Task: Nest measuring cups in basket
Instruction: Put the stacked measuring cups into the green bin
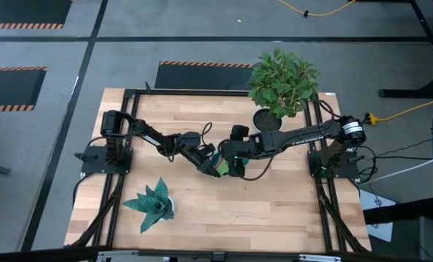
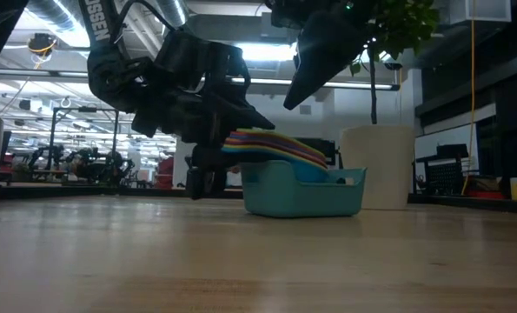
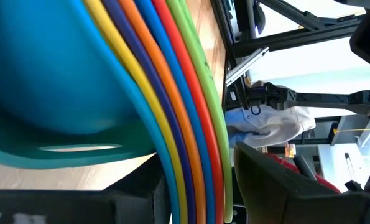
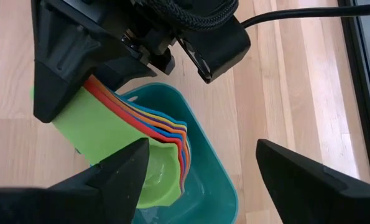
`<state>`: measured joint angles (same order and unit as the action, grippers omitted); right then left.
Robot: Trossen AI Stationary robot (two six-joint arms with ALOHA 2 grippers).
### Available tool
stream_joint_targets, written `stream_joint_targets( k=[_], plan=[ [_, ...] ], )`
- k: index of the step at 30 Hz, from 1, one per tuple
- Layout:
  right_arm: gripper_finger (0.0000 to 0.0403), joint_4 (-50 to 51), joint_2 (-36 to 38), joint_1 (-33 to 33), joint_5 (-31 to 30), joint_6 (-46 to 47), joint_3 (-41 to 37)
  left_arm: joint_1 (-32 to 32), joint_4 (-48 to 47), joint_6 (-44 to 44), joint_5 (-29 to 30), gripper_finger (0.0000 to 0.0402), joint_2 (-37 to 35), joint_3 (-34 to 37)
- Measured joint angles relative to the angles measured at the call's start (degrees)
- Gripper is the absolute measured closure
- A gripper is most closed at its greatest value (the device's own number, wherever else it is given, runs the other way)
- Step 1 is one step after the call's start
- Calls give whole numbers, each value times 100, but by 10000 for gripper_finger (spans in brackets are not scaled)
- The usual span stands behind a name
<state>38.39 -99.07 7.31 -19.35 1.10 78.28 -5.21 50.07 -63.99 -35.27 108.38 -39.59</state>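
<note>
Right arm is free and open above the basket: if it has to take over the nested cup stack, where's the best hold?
Judging by its tilt, take the cup stack by the bowl rims over the basket, coming from above; the left gripper already clamps the fanned handles. The right gripper hangs open there.

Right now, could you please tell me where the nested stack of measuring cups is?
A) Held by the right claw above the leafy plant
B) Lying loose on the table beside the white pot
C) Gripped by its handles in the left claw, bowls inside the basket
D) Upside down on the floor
C: the left claw is clamped on the handles of the measuring cups, whose bowls sit tilted in the teal basket, while the right claw hovers open above.
</note>
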Motion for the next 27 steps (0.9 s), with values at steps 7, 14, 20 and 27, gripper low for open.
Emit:
stream_joint_targets(
  k=[7,14,20,27],
  plan=[
    [103,0,0,0,0,5,0,1,-3,2,3,252,0,0],
    [103,-2,1,0,0,5,0,2,-5,-2,7,253,0,0],
    [103,-2,2,0,0,-6,0,2,13,-40,131,253,0,0],
    [103,-4,2,0,0,4,0,11,-10,-30,-70,253,2,0]
  ],
)
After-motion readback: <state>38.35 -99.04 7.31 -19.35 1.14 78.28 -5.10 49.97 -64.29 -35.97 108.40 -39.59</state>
